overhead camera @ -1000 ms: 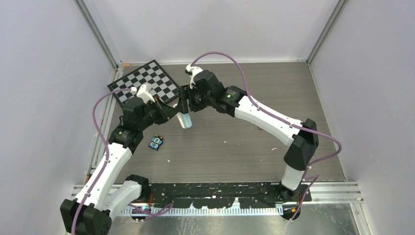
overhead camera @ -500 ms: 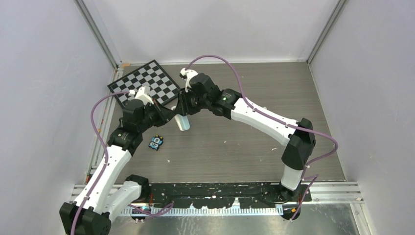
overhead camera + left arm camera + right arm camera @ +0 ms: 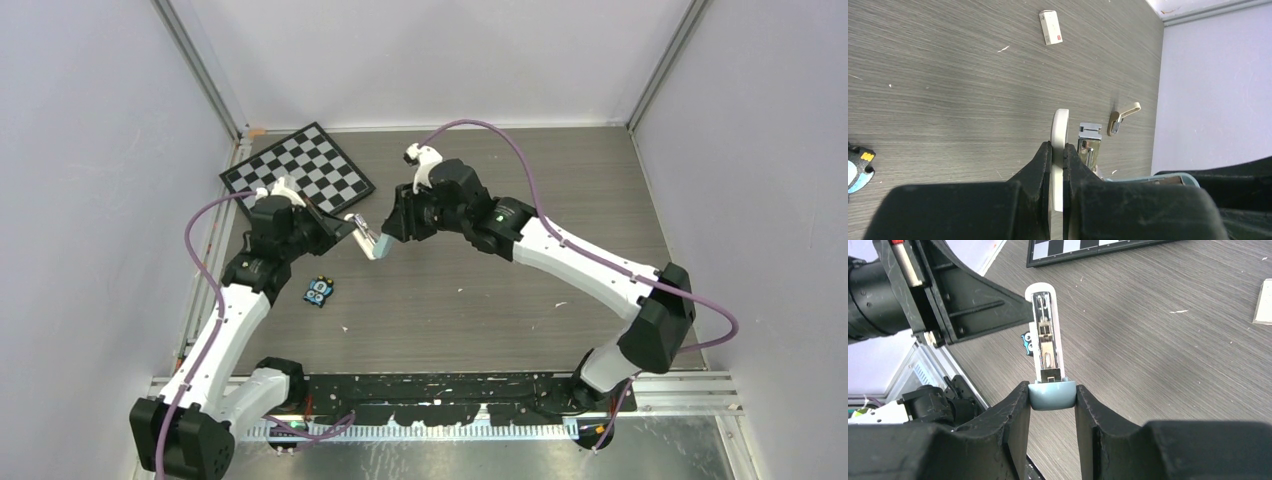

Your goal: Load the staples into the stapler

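Observation:
The stapler (image 3: 372, 243) hangs open above the table between both grippers. My left gripper (image 3: 352, 222) is shut on its white base (image 3: 1060, 131). The silver inner channel (image 3: 1089, 142) shows beside that base. My right gripper (image 3: 390, 232) is shut on the pale blue-teal top (image 3: 1052, 395). In the right wrist view the white base with its silver channel (image 3: 1045, 335) points away from the jaws toward the left gripper's fingers (image 3: 973, 305). I see no staples clearly in any view.
A chessboard (image 3: 298, 168) lies at the back left. A small black-and-blue gadget (image 3: 319, 292) sits under the left arm. A small white box with a red mark (image 3: 1050, 27) and a tan block (image 3: 1122, 114) lie on the table to the right.
The right arm has moved slightly to the right and its wrist now sits right of the stapler. The stapler has tilted and stays held by both grippers.

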`<control>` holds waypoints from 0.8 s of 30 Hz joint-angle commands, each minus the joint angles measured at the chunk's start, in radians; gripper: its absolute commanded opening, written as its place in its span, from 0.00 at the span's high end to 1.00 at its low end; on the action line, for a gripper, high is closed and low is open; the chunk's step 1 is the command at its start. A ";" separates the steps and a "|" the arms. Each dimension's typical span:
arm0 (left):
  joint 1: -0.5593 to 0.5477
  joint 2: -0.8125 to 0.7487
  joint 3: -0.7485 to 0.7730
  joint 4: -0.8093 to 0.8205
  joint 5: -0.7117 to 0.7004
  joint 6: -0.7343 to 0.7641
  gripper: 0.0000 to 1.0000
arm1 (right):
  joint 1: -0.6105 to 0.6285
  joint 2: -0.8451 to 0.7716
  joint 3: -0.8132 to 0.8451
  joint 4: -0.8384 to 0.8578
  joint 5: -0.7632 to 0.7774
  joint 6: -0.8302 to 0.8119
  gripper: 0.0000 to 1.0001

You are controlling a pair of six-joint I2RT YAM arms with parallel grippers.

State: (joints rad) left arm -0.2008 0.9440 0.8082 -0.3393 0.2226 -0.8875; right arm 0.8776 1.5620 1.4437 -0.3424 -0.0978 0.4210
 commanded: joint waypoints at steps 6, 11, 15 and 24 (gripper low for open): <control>0.048 0.019 0.047 0.093 -0.052 -0.105 1.00 | -0.025 -0.185 -0.206 0.073 0.008 -0.009 0.65; 0.059 0.034 0.025 0.152 -0.026 -0.155 1.00 | -0.025 -0.273 -0.370 0.150 -0.026 0.009 0.62; 0.064 0.039 -0.006 0.212 -0.007 -0.189 1.00 | -0.025 -0.319 -0.436 0.159 -0.026 0.015 0.59; 0.066 0.040 -0.043 0.291 0.019 -0.178 1.00 | -0.025 -0.367 -0.470 0.142 -0.024 0.022 0.42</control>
State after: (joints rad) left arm -0.1375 0.9932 0.7689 -0.1741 0.2443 -1.0668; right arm 0.8551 1.2419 0.9634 -0.2050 -0.1333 0.4389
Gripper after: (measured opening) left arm 0.045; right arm 0.549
